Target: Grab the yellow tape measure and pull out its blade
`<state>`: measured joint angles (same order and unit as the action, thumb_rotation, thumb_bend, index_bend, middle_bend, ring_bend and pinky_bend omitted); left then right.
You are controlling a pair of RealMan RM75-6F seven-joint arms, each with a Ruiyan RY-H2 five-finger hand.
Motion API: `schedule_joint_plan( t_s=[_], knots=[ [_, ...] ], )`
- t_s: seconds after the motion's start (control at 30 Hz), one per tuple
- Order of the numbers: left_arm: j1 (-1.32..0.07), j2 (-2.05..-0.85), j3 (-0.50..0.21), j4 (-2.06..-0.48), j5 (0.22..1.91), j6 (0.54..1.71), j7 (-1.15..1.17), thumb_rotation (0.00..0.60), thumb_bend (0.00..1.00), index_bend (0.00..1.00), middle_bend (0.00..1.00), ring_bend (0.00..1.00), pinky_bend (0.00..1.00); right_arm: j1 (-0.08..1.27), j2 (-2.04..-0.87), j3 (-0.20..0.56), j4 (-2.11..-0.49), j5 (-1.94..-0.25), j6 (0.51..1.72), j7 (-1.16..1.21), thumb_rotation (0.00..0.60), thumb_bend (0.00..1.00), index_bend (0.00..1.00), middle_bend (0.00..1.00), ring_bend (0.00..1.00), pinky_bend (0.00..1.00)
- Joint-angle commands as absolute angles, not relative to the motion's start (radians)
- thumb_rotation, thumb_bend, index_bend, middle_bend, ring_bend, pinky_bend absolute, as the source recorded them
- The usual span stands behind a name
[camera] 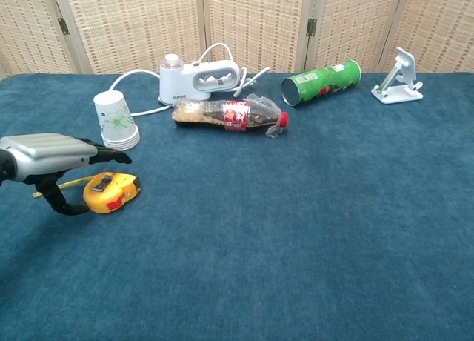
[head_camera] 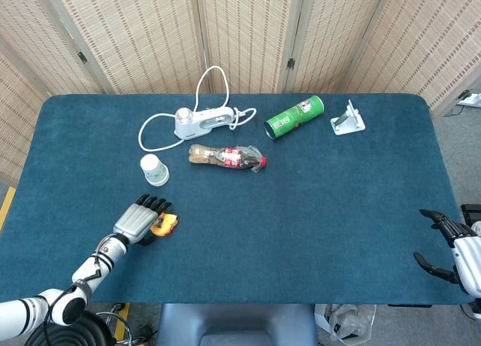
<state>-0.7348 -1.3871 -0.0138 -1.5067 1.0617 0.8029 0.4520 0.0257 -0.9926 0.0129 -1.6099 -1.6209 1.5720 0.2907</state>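
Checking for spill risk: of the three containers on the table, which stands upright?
The white paper cup stack, upside down; the cola bottle and green can lie sideways.

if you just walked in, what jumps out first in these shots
The yellow tape measure at the near left of the blue table, with the left hand down right beside it, fingers spread. Behind lie a crushed cola bottle, a green can on its side and a white iron.

Blue-carpeted table (head_camera: pixel 316 210), woven folding screens (head_camera: pixel 248 30) behind, seemingly grey floor (head_camera: pixel 458 147)
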Motion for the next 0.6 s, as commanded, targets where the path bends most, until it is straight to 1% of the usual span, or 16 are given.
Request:
schedule_joint_plan(
  t_s=[0.03,0.1,0.43,0.53,0.6],
  knots=[
    [-0.734,-1.39,-0.013,-1.513,1.047,0.812,0.46,0.6,0.36,0.13,0.15,0.13,0.01,0.026,-0.992,0.013,-1.609,-1.621,1.572,0.291,0.6,0.27,0.17,0.27,0.35,0.34],
    [-0.734,-1.395,-0.013,-1.512,1.04,0.821,0.469,0.6,0.36,0.16,0.17,0.14,0.01,0.026,-0.993,0.013,-1.609,-1.62,1.572,0.291,0.6,0.27,0.17,0.27,0.35,0.34],
    [-0.736,-1.411,-0.014,-1.515,1.008,0.839,0.487,0.6,0.36,0.2,0.22,0.2,0.04,0.024,-0.994,0.013,-1.606,-1.614,1.568,0.293,0.6,0.27,0.17,0.27,0.35,0.34],
    [-0.735,-1.417,-0.016,-1.509,1.011,0.842,0.478,0.6,0.36,0.23,0.25,0.22,0.04,0.026,-0.993,0.014,-1.606,-1.613,1.565,0.292,0.6,0.27,0.17,0.27,0.35,0.34],
    [-0.733,-1.423,-0.016,-1.503,1.017,0.85,0.474,0.6,0.36,0.27,0.28,0.24,0.05,0.026,-0.994,0.014,-1.607,-1.612,1.564,0.292,0.6,0.27,0.17,0.27,0.35,0.34]
  ],
)
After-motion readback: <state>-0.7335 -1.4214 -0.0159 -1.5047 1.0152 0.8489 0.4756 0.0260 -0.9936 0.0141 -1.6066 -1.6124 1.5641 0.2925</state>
